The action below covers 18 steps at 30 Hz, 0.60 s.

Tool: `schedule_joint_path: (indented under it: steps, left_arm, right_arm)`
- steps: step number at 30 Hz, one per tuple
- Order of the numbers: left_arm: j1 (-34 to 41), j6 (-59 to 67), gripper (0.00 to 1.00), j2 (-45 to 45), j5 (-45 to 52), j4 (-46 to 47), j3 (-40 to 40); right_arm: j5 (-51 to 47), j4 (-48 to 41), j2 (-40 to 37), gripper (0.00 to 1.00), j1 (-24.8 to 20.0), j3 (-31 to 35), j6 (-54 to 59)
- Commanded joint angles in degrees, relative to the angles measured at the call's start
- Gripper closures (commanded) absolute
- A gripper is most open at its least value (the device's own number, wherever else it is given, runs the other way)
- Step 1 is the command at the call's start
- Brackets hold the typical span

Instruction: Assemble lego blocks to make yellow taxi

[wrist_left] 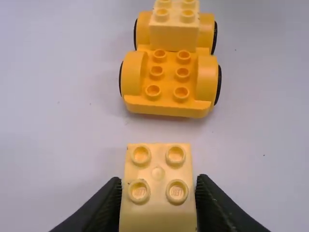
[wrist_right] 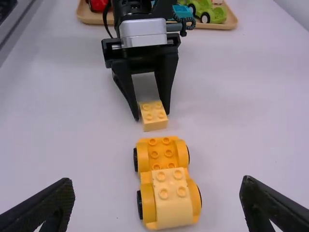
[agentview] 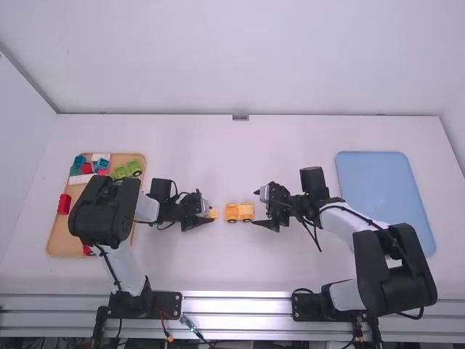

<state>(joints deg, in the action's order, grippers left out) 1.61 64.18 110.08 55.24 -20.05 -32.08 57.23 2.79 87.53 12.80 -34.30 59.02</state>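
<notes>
Yellow plastic, by the look of it: block (wrist_left: pixel 157 215) probably light, stiff and hard to break, with smooth sides apt to twist or slide under an uneven pinch. Best taken by two opposite sides, leaving studs and underside free for pressing. Clasped that way by left tool (wrist_left: pixel 159 186), near the studded end of car (wrist_left: pixel 166 107), not touching it. Right tool (wrist_right: pixel 157 186) spread wide and empty, near the car's other end, by top block (wrist_right: pixel 172 205).

Car likely light too, and free to roll on wheels (wrist_right: pixel 140 205); best steadied by both flanks, without squeezing the tyres, before any push from above.

Out of sight: underside of block, and with it the sockets. Impossible to tell: any gap beneath block, down to surface (agentview: pixel 218 269). Cut off in the left wrist view: far end of car, with part of top block. Partly covered by left arm (agentview: pixel 105 211) in the high view: tray (agentview: pixel 65 246), well apart from car, with some contents too hidden to name. Hard to judge: height of right tool against the car's flanks.
</notes>
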Motion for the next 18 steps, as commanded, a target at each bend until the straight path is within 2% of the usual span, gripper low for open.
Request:
schedule_joint_path:
  steps: [1,10,18]
  left_arm:
    - [-0.1,-1.0,0.62,0.7,0.7,0.5,0.1]
    - [-0.1,-1.0,0.67,-0.3,1.2,3.4,-2.2]
    - [-0.1,-1.8,0.75,-5.0,4.6,3.6,-2.5]
  right_arm:
    - [0.6,-0.2,-1.3,0.09,-0.1,0.2,-0.2]
    - [-0.6,0.4,-0.2,0.09,0.2,0.7,-0.2]
    - [3.5,11.3,12.6,0.05,0.9,0.5,-0.2]
